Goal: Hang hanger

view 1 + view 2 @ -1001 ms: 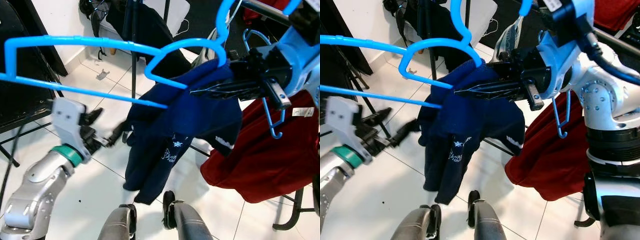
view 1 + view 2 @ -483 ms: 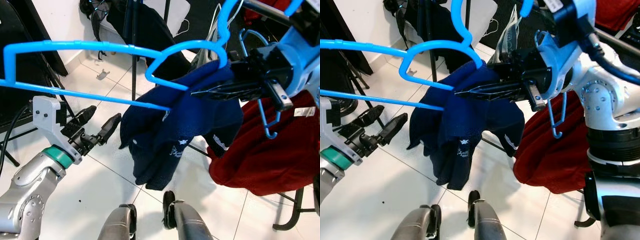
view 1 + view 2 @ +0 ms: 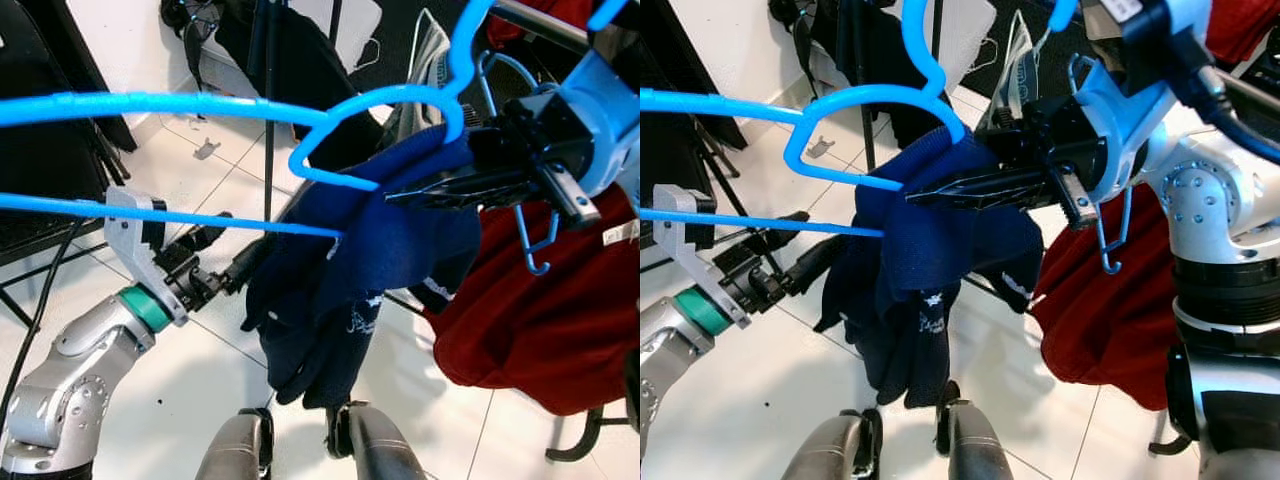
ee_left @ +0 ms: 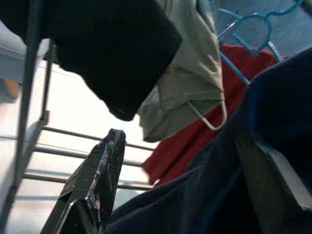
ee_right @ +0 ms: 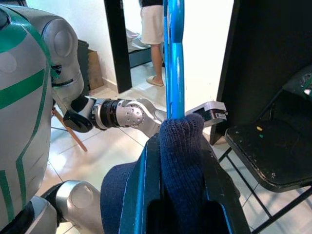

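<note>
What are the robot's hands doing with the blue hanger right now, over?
Right gripper shut on blue hanger and navy sweater. Left gripper open at the sweater's edge. Not hung; red garment close beside.

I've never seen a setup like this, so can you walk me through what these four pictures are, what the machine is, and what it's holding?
It is a walking humanoid robot with two silver arms. Two pictures come from its head camera, looking down; the others from cameras on each wrist. The right gripper is clamped on a navy blue garment draped over a bright blue hanger. The left gripper reaches to the garment's left edge, fingers apart. Behind hang a black garment and a red garment on a rack, over white floor tiles.
</note>
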